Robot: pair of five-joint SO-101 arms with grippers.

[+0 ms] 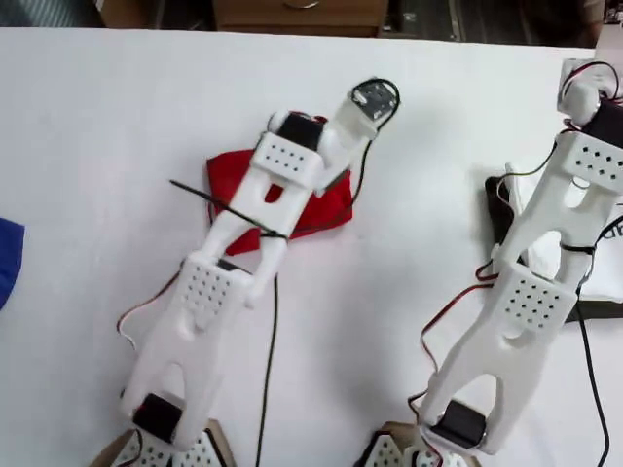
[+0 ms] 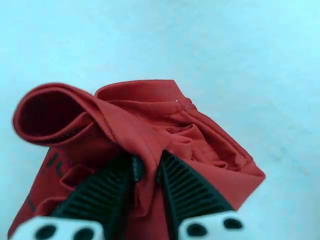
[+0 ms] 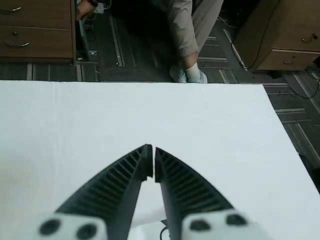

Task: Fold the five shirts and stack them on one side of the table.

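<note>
The crumpled red fabric shirt [image 2: 150, 115] lies bunched on the white counter [image 1: 117, 126], well apart from the pile of white and dark folded cloth [image 1: 516, 195]. The left gripper [image 2: 147, 162] has its jaws pinched on a raised ridge of the shirt. The right gripper [image 3: 152, 152] sits near the pile, its jaws closed to a sliver with nothing between them. A blue cloth [image 1: 8, 258] lies beyond the shirt, farthest from the pile. This looks like the folding step. Next, the pinched ridge probably needs carrying across and laying flat before the shirt joins the pile.
</note>
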